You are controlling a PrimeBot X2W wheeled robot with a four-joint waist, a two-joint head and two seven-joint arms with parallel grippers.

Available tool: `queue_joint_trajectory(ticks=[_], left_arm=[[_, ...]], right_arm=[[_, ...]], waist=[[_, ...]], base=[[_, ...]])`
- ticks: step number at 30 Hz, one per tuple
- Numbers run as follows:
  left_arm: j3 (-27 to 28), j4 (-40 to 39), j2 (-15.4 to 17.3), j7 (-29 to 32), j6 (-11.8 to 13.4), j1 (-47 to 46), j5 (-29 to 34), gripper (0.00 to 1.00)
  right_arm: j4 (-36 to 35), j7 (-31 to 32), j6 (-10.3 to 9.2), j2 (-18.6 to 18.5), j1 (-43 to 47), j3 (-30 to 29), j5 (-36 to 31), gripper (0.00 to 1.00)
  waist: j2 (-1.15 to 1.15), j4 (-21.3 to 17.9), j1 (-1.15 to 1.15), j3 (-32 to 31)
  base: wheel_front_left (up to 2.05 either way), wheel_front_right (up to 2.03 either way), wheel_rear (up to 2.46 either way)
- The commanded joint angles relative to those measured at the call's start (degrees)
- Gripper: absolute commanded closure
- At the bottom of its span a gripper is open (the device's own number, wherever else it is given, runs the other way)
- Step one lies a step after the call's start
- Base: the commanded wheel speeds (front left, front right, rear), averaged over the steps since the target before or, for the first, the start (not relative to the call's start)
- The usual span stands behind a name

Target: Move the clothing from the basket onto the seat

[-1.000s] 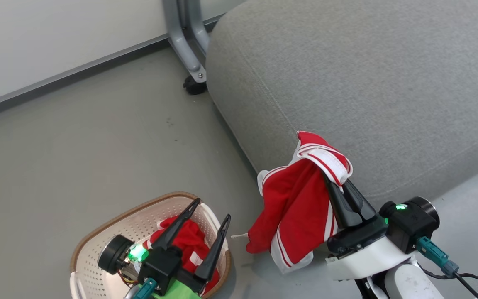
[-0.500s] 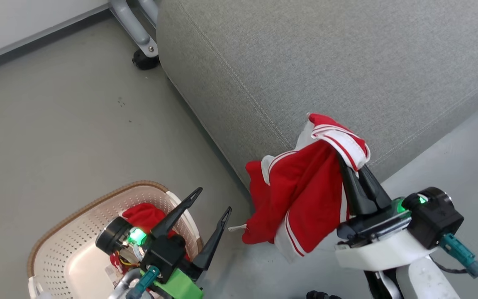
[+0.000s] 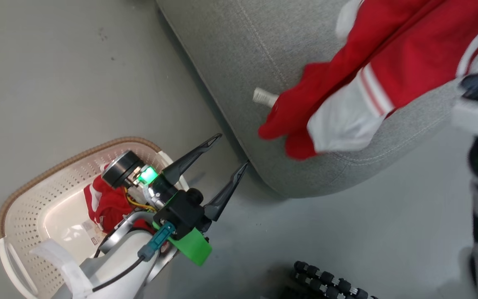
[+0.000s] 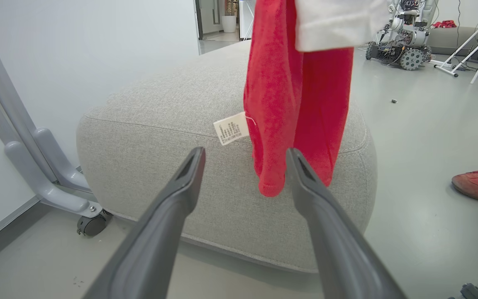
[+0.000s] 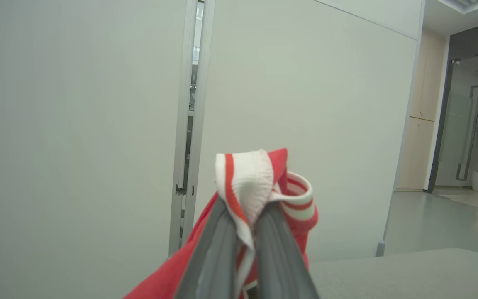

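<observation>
Dangling from the clamped right hand (image 5: pixel 245 209), a red garment (image 3: pixel 388 54) hangs by the edge of the seat (image 3: pixel 230 50). Released now, it may slip off. Left hand (image 3: pixel 231 150) gapes empty.

Your head camera looked steeply down, with the basket (image 3: pixel 31 199) at lower left and the seat (image 3: pixel 239 62) across the top. Your left wrist camera sat low, close to the seat's side. Your right wrist camera faced a wall (image 5: pixel 77 124). All three saw the clothing (image 3: pixel 347 74).

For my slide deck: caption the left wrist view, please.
Open left tool faces the red garment hanging in front of the grey seat.
</observation>
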Motion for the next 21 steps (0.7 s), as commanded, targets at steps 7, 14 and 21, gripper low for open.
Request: queue_joint_trajectory(ticks=[7, 14, 21], left_arm=[[-6.4, -0.6, 0.0, 0.0, -0.2, -7.8, -0.8, 0.0], [-7.5, -1.2, 0.1, 0.0, -0.2, -9.6, -1.2, 0.0], [-8.5, -0.7, -0.6, 0.0, -0.2, -10.4, -1.0, 0.0]], right_arm=[[6.3, -0.2, -0.08, -10.4, -17.9, -10.7, 3.4, 1.0], [20.2, -0.2, -0.08, -17.5, -26.4, -12.2, 3.9, 1.0], [38.6, -0.2, -0.08, -15.8, -23.3, -13.0, 0.9, 1.0]], waist=[[0.0, 7.9, -0.01, 10.9], [0.0, 11.1, -0.01, 14.5], [0.0, 13.1, -0.01, 15.8]], base=[[0.0, 0.0, 0.0], [0.0, 0.0, 0.0], [0.0, 0.0, 0.0]])
